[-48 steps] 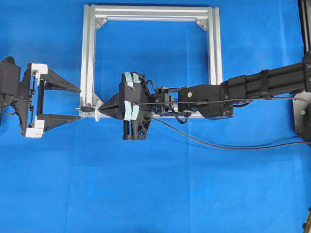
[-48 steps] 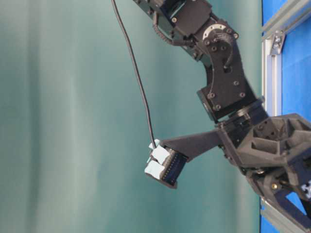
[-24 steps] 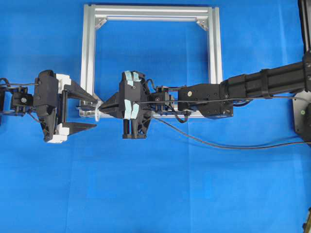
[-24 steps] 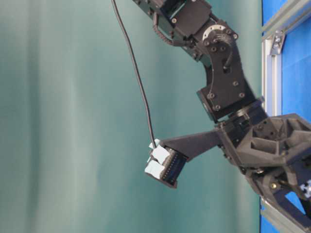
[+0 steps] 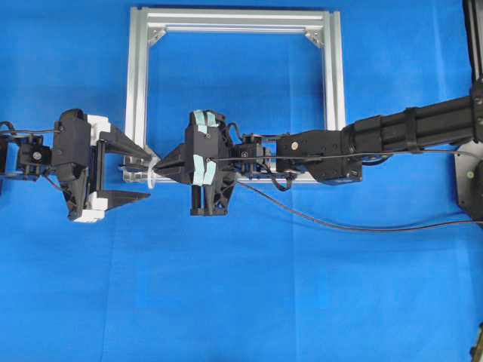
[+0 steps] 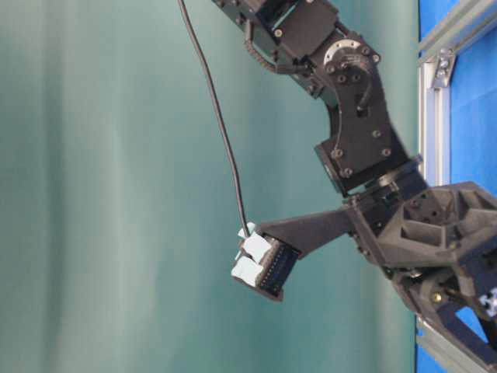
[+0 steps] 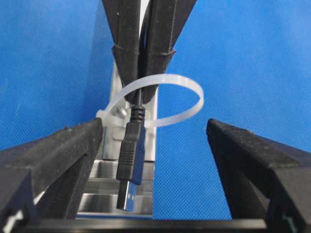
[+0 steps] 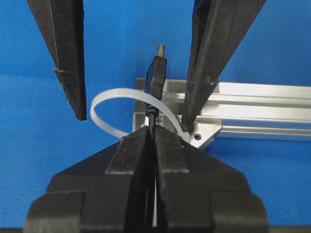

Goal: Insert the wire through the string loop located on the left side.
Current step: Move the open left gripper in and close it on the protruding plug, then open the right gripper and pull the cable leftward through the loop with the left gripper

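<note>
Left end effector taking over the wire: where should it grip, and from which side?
Likely the black plug body, just behind the silvery tip. It has passed through the string loop and points at the open left end effector, so close straight on from the plug end, fingers either side. The right end effector clamps the cable behind.

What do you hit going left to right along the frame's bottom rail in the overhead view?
left gripper, jaws open → string loop → right gripper, jaws shut on the wire → right arm
</note>
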Controlling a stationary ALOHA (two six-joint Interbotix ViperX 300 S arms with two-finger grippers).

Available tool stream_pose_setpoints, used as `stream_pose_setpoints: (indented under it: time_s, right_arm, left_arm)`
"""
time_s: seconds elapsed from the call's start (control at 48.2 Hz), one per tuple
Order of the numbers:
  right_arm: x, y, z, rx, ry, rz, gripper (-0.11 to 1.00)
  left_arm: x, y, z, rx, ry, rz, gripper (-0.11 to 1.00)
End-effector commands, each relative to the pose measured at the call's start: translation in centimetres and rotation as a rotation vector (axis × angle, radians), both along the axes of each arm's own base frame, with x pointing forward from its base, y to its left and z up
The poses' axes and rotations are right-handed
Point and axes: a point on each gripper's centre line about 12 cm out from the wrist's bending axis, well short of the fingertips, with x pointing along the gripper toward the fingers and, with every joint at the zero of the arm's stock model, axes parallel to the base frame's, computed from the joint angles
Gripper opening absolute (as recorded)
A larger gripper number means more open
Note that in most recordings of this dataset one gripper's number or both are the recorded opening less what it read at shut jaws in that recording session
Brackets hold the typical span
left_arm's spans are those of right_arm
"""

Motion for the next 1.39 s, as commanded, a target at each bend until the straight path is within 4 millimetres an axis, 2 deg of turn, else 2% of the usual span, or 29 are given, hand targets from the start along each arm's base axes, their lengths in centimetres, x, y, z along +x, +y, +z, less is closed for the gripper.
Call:
stream_pose_setpoints:
  time_s: [0.0,0.374,0.498,0.561,0.727,0.789,1.37]
  right_arm:
    - [0.21,-0.17,1.45,0.002,-0.034,-0.005,-0.01]
    - [0.21,-0.17,1.45,0.002,-0.034,-0.005,-0.01]
    - [0.21,-0.17,1.45,0.003,-0.034,-0.006,-0.01]
    - [0.21,-0.17,1.45,0.002,-0.034,-0.005,-0.01]
    - [0.21,-0.17,1.45,0.003,-0.034,-0.006,-0.01]
    - [0.21,-0.17,1.45,0.001,-0.034,-0.004,-0.01]
    - [0.16,-0.17,1.31,0.004,-0.022,-0.005,0.0]
  left_arm:
    - [0.26,-0.11,0.44,-0.002,-0.023,-0.004,0.82]
    - [0.36,-0.11,0.51,-0.002,-0.026,-0.004,0.82]
    - [0.26,-0.11,0.48,-0.002,-0.025,-0.004,0.76]
    - [0.36,-0.03,0.53,-0.001,-0.026,-0.001,0.65]
    - [0.18,0.27,0.43,-0.002,-0.021,0.01,0.17]
    - [0.17,0.31,0.46,0.0,-0.021,0.011,0.06]
    - [0.15,0.47,0.39,0.0,-0.015,0.017,0.06]
